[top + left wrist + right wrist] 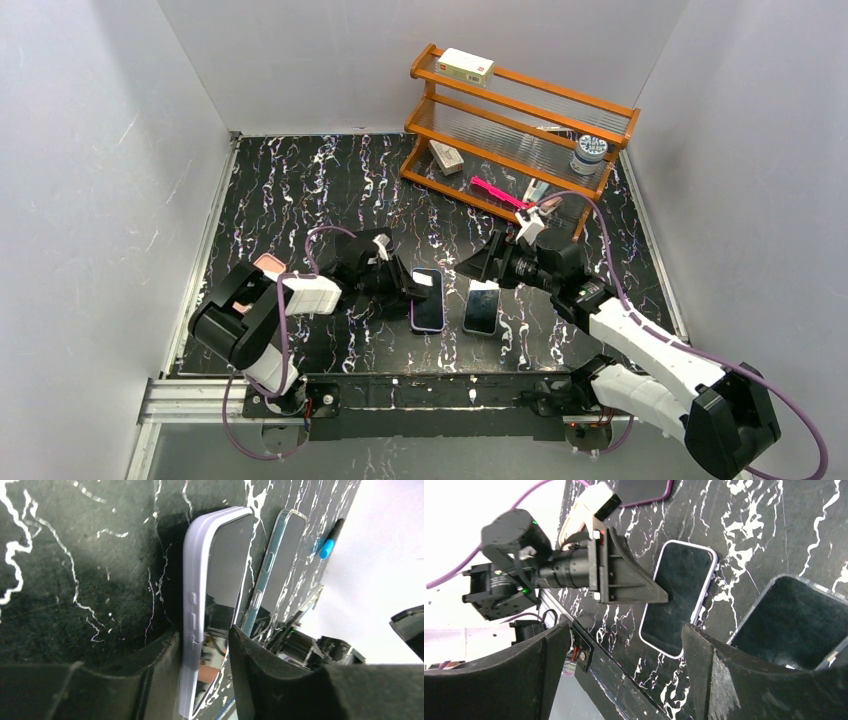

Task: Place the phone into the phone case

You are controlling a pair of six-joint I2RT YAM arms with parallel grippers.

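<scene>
One phone (227, 560) inside lilac case (190, 580).

Left phone (428, 300) lies just beside right phone (481, 308) (rack (520, 120) behind them)

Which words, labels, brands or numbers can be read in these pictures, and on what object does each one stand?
No text can be read in any view.
Box on top of the shelf: it has print with a red patch, too small to read.
Jar on the shelf: it has a blue and white label, too blurred to read.
</scene>
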